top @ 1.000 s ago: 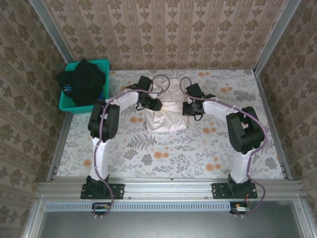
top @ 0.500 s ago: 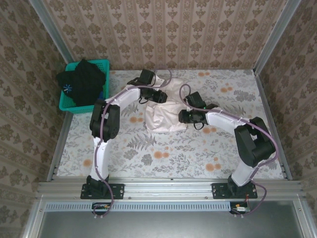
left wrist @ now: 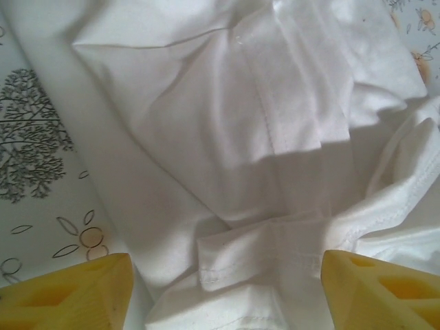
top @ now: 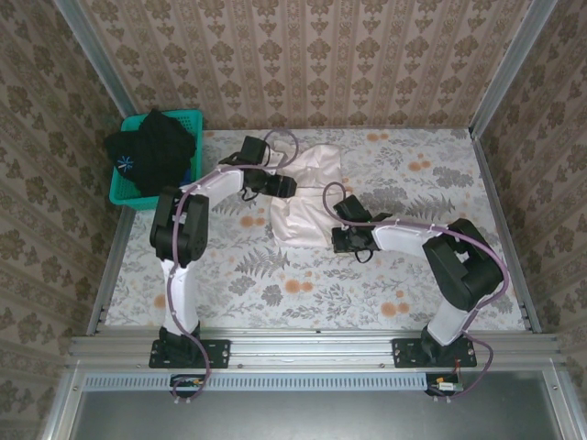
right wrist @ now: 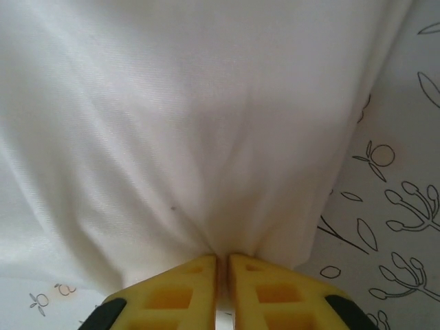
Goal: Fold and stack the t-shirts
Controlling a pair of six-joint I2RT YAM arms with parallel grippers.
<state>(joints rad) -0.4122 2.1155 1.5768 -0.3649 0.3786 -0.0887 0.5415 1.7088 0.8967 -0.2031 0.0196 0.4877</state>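
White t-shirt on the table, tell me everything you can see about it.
The white t-shirt is soft plain cloth, no print showing, lying crumpled and partly folded on the flowered table toward its far side. Stitched hems and overlapping folds show. The right gripper is shut on its near right corner, puckering the cloth; the left gripper hangs open over its left side.

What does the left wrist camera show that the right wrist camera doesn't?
Left wrist: the left gripper, jaws wide open, over the stitched hems and layered folds of the white t-shirt.
Right wrist: the right gripper, jaws pressed together, pinching a pucker of smooth cloth.
Both: the same white t-shirt lying on the floral tablecloth.
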